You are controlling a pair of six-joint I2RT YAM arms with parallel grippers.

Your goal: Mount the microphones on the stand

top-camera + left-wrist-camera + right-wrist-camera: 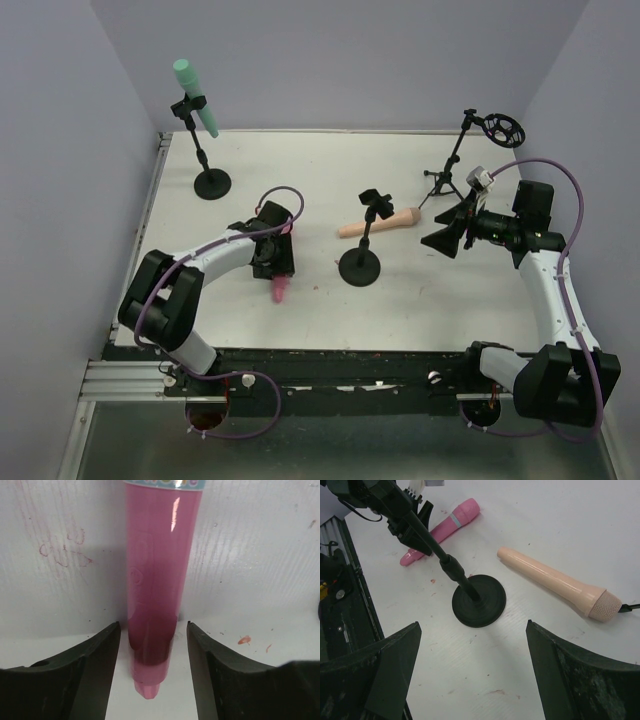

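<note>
Only the teal microphone (pixel 192 95) is mounted, on the far-left-corner stand (pixel 212 183), while the pink microphone (pixel 160 555) lies toward the near edge inside the spread left claw (pixel 153 630) (not yet pinched) and the peach microphone (pixel 547 577) waits at the counter's (pixel 470 310) middle near the spread, empty right claw (pixel 472 627).

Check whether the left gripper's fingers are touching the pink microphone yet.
Apart. The left wrist view shows the left gripper straddling the pink microphone, white table visible between each finger and its handle.

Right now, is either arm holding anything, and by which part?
Nothing held. The left fingers straddle the pink microphone near its thin end, not touching; the right fingers are open, empty.
</note>
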